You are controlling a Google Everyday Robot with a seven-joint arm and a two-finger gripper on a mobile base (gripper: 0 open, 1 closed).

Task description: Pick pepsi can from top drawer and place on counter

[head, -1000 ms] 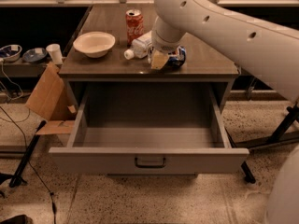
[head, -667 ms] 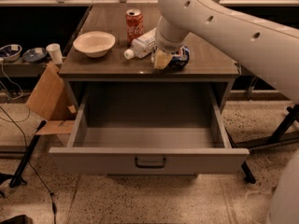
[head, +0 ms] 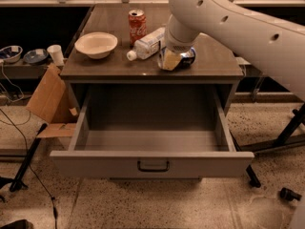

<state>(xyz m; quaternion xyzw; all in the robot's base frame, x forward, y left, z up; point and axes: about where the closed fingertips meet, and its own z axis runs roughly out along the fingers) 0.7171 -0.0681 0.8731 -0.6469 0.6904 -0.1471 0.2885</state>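
The pepsi can (head: 186, 57), blue with a silver end, lies on the counter (head: 214, 61) near its front edge, right of centre. My gripper (head: 170, 59) hangs from the big white arm (head: 228, 18) and sits right over the can, a little above the counter top. The arm hides part of the can. The top drawer (head: 152, 163) is pulled wide open below the counter, its grey inside bare, with a dark handle (head: 153, 166) on its front panel.
On the counter stand a red Coca-Cola can (head: 137, 26), a clear plastic bottle (head: 145, 44) lying on its side and a white bowl (head: 96, 44). A cardboard box (head: 45, 97) leans left of the cabinet. Black stand legs (head: 286, 132) are at the right.
The arm and gripper have shifted slightly up and to the right over the counter. The pepsi can has shifted slightly to the right, still by the gripper. The drawer has not moved.
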